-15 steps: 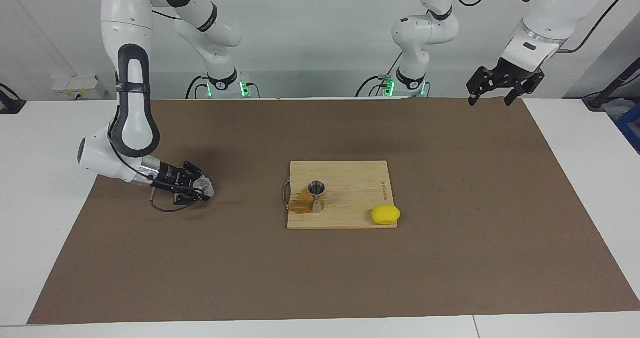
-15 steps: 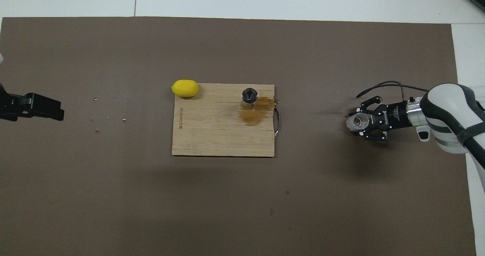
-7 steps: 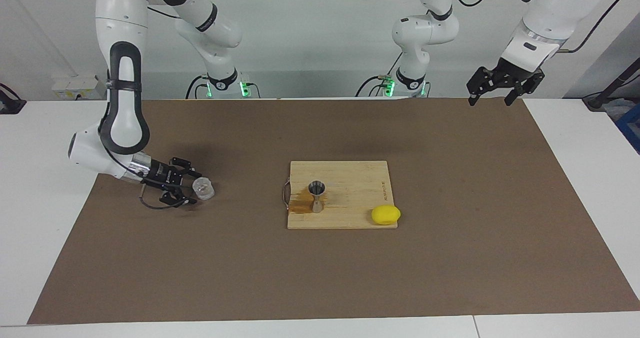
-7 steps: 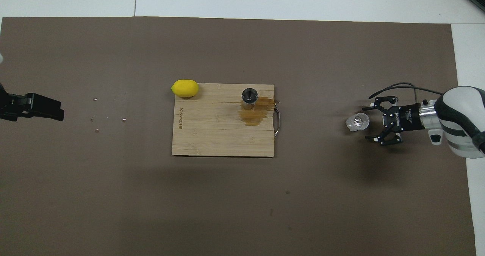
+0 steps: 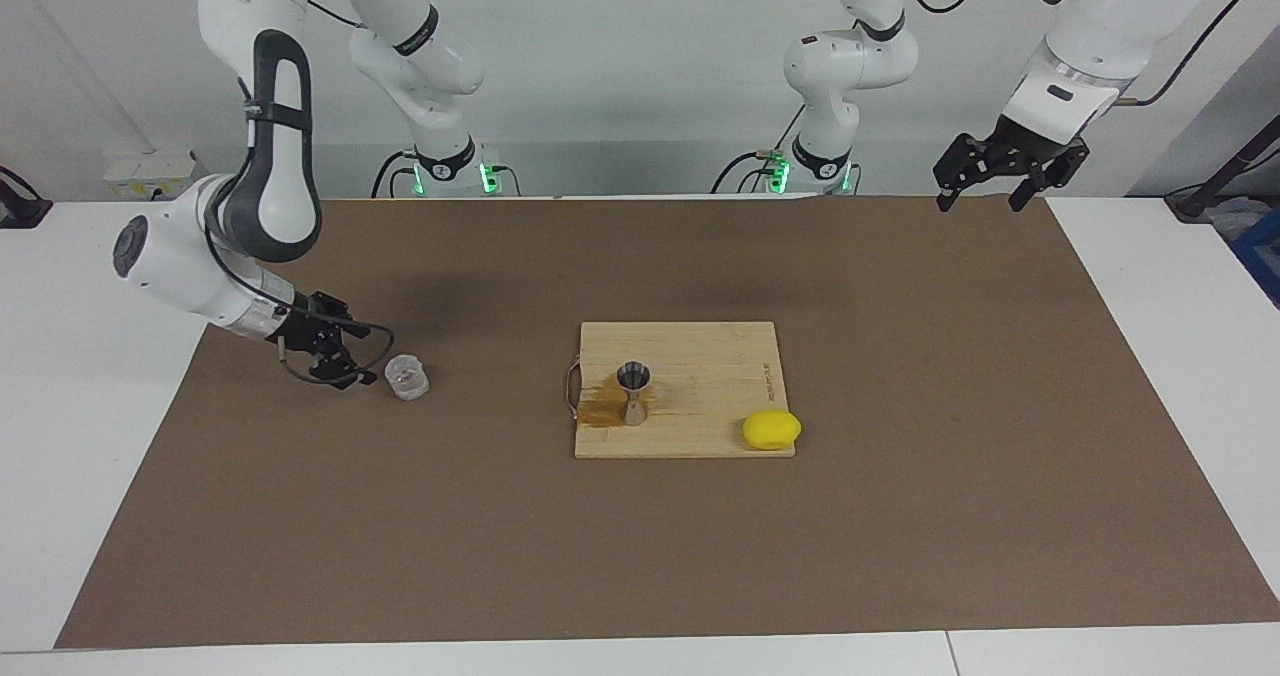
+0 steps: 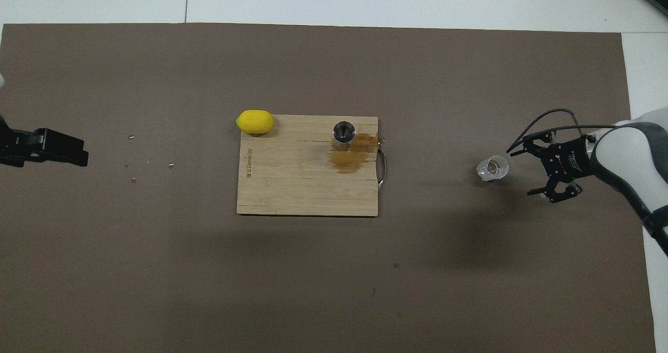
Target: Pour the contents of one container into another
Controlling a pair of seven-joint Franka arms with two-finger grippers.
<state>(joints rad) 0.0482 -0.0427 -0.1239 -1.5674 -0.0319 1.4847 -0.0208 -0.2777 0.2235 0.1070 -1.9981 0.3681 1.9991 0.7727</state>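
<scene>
Two grippers hold nothing: the right gripper (image 5: 345, 356) hangs spread just beside the upright clear cup (image 5: 407, 377) on the brown mat (image 5: 900, 516). Apart, the left gripper (image 5: 985, 191) waits with fingers parted over the mat's corner, while the metal jigger (image 5: 634, 392) stands on the wooden cutting board (image 5: 700, 356).

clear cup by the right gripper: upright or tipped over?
Upright. The small clear squat cup stands on the brown mat, rim up; the overhead view looks into its mouth. The right gripper is open beside it, not touching.
</scene>
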